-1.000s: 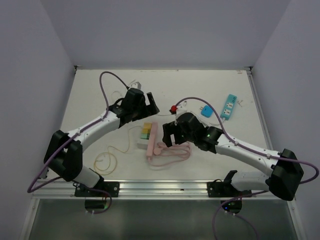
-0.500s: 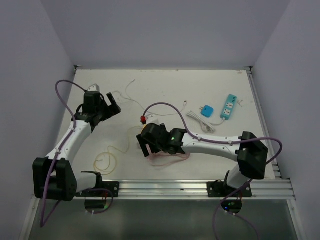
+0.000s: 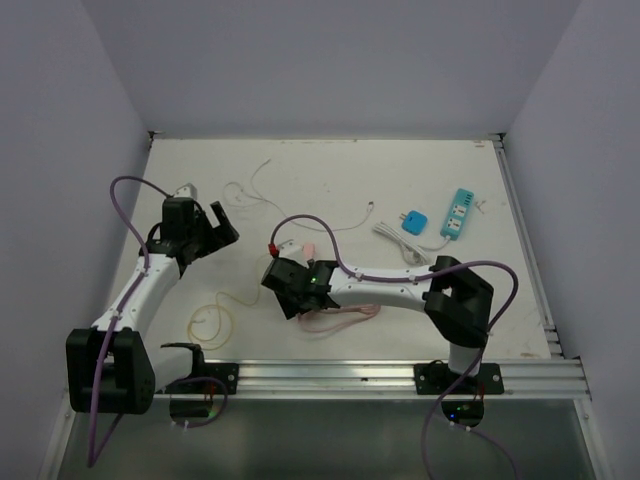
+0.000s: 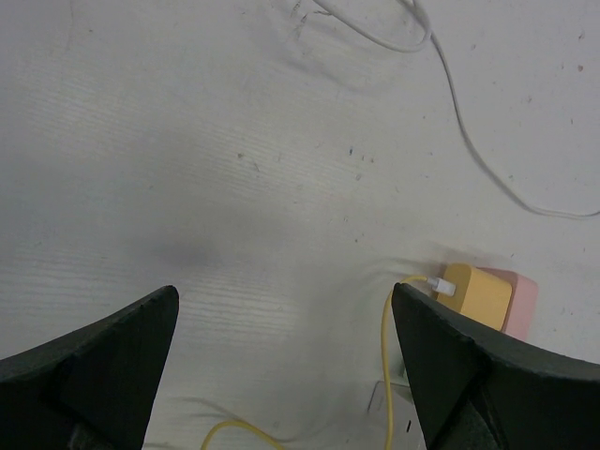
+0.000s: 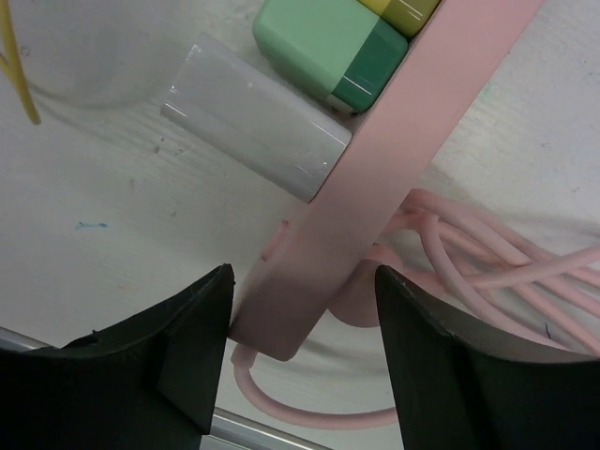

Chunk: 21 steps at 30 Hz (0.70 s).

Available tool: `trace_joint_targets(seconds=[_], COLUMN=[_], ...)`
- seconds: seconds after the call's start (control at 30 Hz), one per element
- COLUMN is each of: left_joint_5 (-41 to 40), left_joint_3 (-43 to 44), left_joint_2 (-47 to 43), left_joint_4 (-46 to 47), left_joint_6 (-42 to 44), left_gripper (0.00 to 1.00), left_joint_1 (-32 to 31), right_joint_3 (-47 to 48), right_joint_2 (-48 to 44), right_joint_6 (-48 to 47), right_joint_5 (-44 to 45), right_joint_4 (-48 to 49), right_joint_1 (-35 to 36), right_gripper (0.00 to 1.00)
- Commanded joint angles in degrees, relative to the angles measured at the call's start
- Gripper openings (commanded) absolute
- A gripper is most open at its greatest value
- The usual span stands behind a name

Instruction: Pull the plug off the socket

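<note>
At table (image 3: 330, 165) centre, straddling the pink power strip (image 5: 403, 141) with the right gripper (image 5: 302, 277), fingers (image 5: 187, 347) apart (green plug (image 5: 328, 42) seated in it); hovering the left gripper (image 4: 286, 291), spread wide.

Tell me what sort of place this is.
Probably a robot-lab test cell: a white tabletop boxed in by plain pale walls, a silver metal mounting rail, and a pink plastic power strip.
</note>
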Motion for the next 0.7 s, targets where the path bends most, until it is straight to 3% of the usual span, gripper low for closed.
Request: trace_joint_targets(seconds=[0.0, 0.2, 0.27, 0.47, 0.67], left_joint_5=[2.37, 7.9, 9.14, 13.8, 11.44], left_joint_3=[0.1, -2.35, -3.32, -6.22, -7.1], left_joint_2=[-0.86, -1.91, -2.7, -4.46, -8.24], left_joint_4=[1.18, 1.53, 1.88, 2.67, 3.02], left_joint_6=[1.26, -1.11, -2.08, -5.77, -11.31], left_gripper=[1.0, 1.0, 0.99, 1.0, 0.99], left_joint_1=[0.16, 0.07, -0.11, -3.7, -10.73], right_joint_3=[2.36, -1.22, -3.16, -12.13, -14.33], right_joint_2=[1.05, 0.27, -0.52, -5.53, -5.98], right_joint_6=[1.86, 1.51, 0.9, -1.65, -4.29], right_joint_5=[2.14, 3.03, 1.54, -3.38, -7.6], right_joint_4=[-2.97, -1.24, 0.26, 8.96, 13.62], right_joint_1=[0.27, -2.36, -3.77, -9.92, -10.89], right_gripper=[0.63, 0.32, 0.29, 0.32, 0.36])
